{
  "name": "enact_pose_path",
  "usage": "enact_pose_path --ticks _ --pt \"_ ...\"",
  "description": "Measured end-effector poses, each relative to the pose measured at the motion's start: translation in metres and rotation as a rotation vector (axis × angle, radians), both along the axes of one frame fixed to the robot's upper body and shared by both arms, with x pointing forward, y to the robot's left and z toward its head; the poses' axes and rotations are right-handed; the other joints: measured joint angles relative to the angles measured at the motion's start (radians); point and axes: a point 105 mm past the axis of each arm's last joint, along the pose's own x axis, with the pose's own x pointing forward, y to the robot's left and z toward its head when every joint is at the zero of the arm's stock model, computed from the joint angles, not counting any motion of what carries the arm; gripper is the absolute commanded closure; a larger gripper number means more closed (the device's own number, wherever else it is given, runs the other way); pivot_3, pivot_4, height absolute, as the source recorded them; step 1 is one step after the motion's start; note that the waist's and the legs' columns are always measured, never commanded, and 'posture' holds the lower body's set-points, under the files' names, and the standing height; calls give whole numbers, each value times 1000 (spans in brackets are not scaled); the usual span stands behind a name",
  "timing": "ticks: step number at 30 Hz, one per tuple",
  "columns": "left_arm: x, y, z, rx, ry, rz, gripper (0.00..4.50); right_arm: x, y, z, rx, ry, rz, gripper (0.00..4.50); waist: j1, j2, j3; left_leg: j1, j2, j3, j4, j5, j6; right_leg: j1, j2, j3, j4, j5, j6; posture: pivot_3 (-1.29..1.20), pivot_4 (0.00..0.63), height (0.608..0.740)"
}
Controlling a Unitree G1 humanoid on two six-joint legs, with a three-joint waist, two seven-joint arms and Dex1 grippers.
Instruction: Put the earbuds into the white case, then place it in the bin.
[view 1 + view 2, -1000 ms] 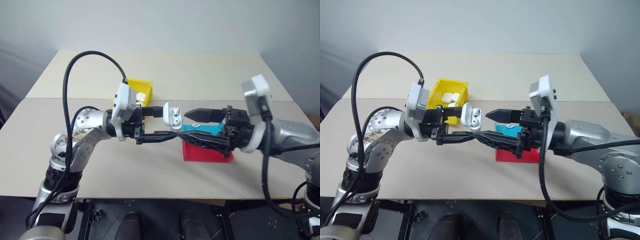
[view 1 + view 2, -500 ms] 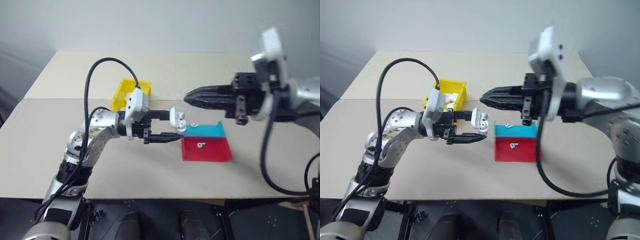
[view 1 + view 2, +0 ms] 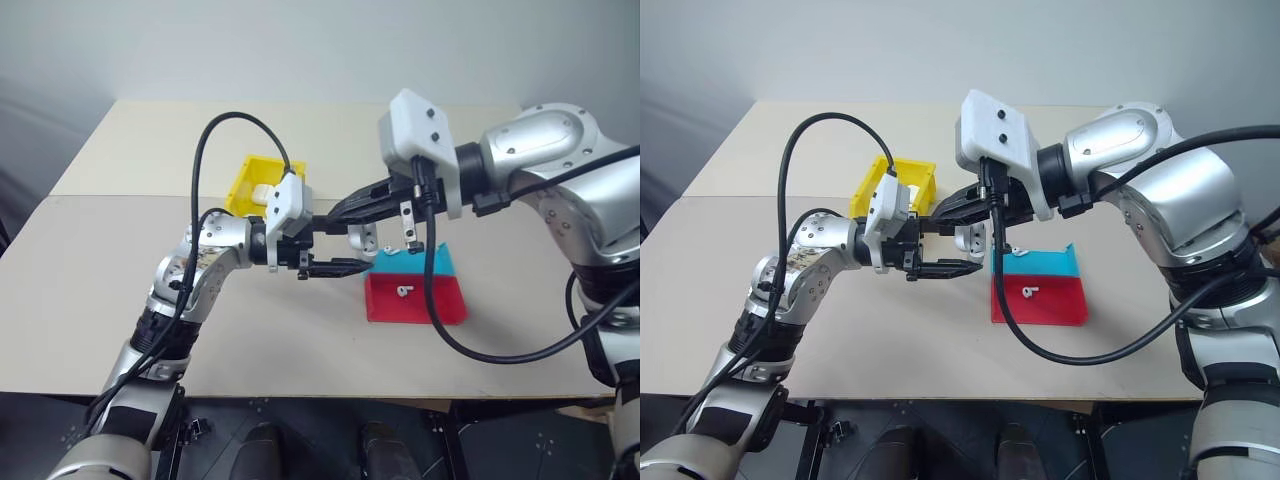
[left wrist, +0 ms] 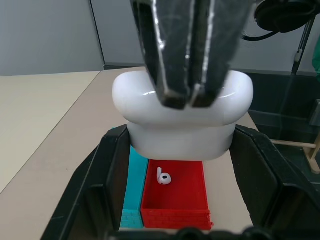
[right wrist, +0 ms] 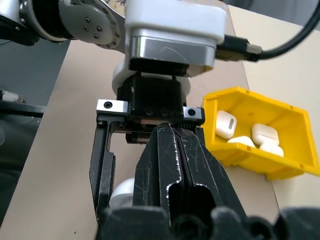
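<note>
The left pincer is closed on 1 small glossy white plastic earbud case, its 2 black fingers pressing the case's sides. In the head views the case sits near the middle of the frame, held above the beige desk and just left of the tray. The case is open.

The right pincer has its 2 black fingers pressed together with nothing between them. Its tips rest on the top of the case's lid. In the left eye view it reaches in from the upper right of the frame towards the centre.

1 shallow plastic tray, half red and half blue, lies on the desk right of centre. 1 tiny white plastic earbud with a short stem lies in its red half, also seen in the left wrist view. A 2nd small white piece shows at the blue half's far edge; what it is cannot be told.

1 small bright yellow plastic open-top bin stands on the desk, above and left of centre in the left eye view. 4 white cases lie inside it.
</note>
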Motion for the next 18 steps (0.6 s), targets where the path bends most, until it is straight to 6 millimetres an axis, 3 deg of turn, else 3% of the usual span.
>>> enact_pose_path --ticks 5,11,18 --pt "2 1 -4 9 7 20 1766 0 -5 -9 -80 -35 15 4473 1 0 0 0 0 0 0 0 0 0 0 0 1 0 0 0 150 740" --pt "4 5 -7 5 12 59 1766 3 -29 -15 -114 -15 -47 4473 1 0 0 0 0 0 1 0 0 0 0 0 1 0 0 0 150 740" --pt "2 15 9 -82 -40 122 1766 5 -51 8 192 99 -217 4473 1 0 0 1 0 0 0 0 0 1 0 0 2 0 0 0 150 740"
